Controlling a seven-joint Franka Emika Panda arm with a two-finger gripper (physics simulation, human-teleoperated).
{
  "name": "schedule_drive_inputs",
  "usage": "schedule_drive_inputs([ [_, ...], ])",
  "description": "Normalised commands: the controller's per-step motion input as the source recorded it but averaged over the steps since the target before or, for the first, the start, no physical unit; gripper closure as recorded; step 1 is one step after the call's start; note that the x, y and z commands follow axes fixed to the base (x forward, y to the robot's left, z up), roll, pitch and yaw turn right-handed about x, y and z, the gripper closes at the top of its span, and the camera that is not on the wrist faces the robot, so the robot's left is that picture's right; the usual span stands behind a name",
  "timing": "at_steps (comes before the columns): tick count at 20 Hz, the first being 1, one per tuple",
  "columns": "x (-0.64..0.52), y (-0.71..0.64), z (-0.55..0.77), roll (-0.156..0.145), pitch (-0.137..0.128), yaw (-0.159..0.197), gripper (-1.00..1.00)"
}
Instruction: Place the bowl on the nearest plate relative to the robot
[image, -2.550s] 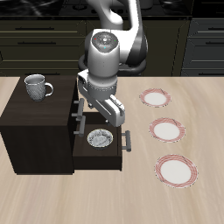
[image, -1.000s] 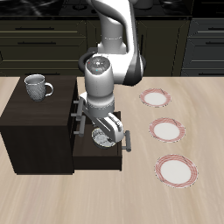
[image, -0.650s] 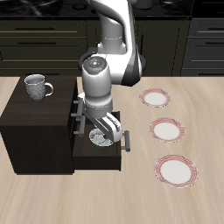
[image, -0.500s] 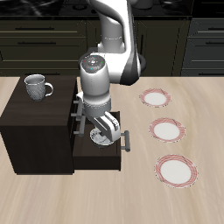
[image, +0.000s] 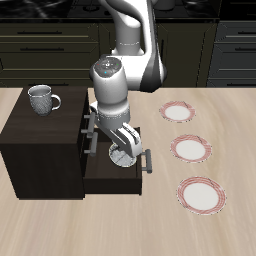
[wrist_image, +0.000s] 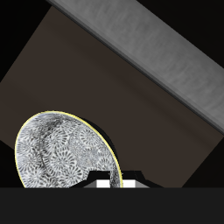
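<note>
Bowl (wrist_image: 66, 156) is tilted up in the open drawer (image: 112, 172) of the dark cabinet (image: 40, 140), gripper (image: 124, 152) low over it; jaws gripping it. Plate (image: 181, 112) lies far back.

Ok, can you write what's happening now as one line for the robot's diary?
phase: starting to lift | gripper: low in open drawer, over bowl | grasp: bowl held | plate: bare

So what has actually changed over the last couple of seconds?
The arm has come down, lowering its tool into the open drawer onto the bowl. It has gripped the bowl and is starting to lift it. The mug and three plates stayed put.
</note>
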Motion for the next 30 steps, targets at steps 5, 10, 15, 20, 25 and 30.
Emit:
schedule_drive_inputs([
  [5,-0.15,0.22,0.46,0.037,-0.062,0.062,1.0],
  [10,-0.21,0.07,0.65,0.008,-0.079,0.079,1.0],
  [15,-0.21,0.08,0.38,0.014,-0.043,0.119,1.0],
  [20,-0.09,0.15,0.18,0.02,0.013,0.165,1.0],
  [25,-0.02,0.28,0.05,0.036,0.054,0.232,1.0],
  [30,-0.1,0.42,0.05,-0.015,0.032,0.271,1.0],
])
